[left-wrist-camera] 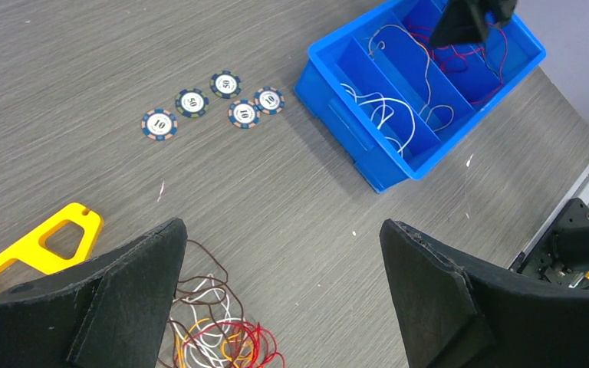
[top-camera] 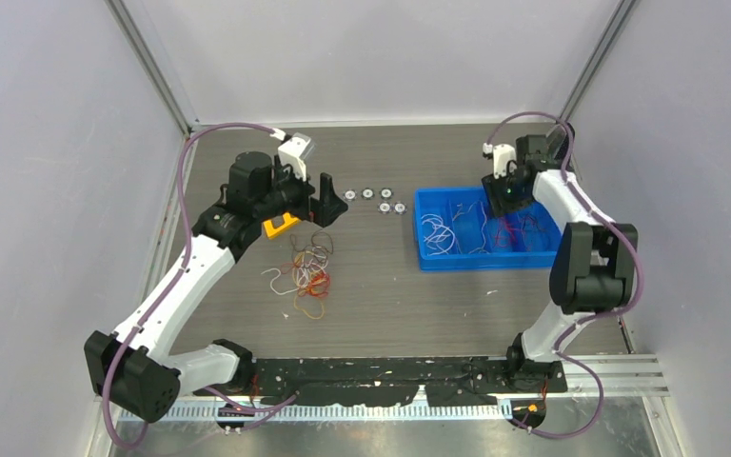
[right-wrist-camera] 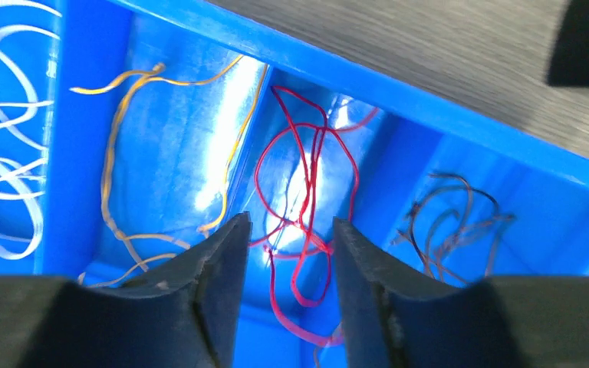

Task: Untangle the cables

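Grey wood-grain table (top-camera: 390,305) inside pale walls (top-camera: 343,57). Knotted clump of cables (top-camera: 308,275) toward 9 o'clock of centre. Sorted strands at 2 o'clock in bin (top-camera: 476,263), one colour per compartment, likely to prevent re-tangling. Left gripper (left-wrist-camera: 280,234) spread wide above clump, seemingly ready for a pick. Right gripper (right-wrist-camera: 290,222) narrowly parted over red strand (right-wrist-camera: 307,176), visibly gripping nothing. Chips (left-wrist-camera: 215,103) at 12 o'clock of clump.

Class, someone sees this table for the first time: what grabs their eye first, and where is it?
The bright blue plastic divided bin at the right of the grey table stands out, its contents sorted by colour, with the right gripper, jaws parted, above the red wires. Left of centre, a loose tangle of red, orange, white and brown wires lies near the wide-open left gripper.
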Robot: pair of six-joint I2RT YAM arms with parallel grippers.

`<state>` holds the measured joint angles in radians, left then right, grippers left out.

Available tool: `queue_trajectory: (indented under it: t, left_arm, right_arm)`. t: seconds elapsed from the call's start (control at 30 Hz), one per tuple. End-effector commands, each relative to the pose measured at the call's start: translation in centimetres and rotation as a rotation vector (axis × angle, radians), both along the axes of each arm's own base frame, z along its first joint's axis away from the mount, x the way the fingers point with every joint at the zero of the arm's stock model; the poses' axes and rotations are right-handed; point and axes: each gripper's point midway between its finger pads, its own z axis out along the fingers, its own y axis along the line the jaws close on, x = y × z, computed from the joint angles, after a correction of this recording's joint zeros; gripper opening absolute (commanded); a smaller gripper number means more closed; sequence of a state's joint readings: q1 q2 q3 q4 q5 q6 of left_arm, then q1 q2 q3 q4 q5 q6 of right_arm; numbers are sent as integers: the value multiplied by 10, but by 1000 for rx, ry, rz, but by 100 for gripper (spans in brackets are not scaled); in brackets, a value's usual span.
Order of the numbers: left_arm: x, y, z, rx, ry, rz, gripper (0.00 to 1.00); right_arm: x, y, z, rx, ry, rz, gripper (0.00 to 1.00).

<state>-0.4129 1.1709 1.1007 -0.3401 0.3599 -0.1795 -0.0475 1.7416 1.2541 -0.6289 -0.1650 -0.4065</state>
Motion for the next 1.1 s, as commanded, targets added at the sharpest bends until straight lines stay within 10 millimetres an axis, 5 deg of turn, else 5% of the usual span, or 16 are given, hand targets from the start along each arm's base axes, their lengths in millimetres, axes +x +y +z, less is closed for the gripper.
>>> queue_trajectory:
  t: [0.0, 0.2, 0.33, 0.47, 0.9, 1.07]
  left_arm:
    - [-9, 0, 12, -34, -26, -20, 100]
    - [-14, 0, 11, -39, -28, -31, 99]
    - [-14, -2, 10, -39, -27, -44, 100]
    - [-12, -4, 11, -41, -30, -49, 100]
    - [-8, -3, 8, -32, -28, -48, 100]
    - [-7, -3, 8, -32, -28, -49, 100]
  right_arm:
    - [-6, -2, 77, 21, -109, 23, 56]
    - [-29, -24, 103, 29, -65, 53, 78]
    - [-50, -47, 86, -5, 32, 60, 90]
    - [-66, -47, 60, 20, 137, 79, 91]
    - [-47, -34, 21, -15, 129, 142, 70]
    - [-41, -35, 24, -77, 100, 178, 49]
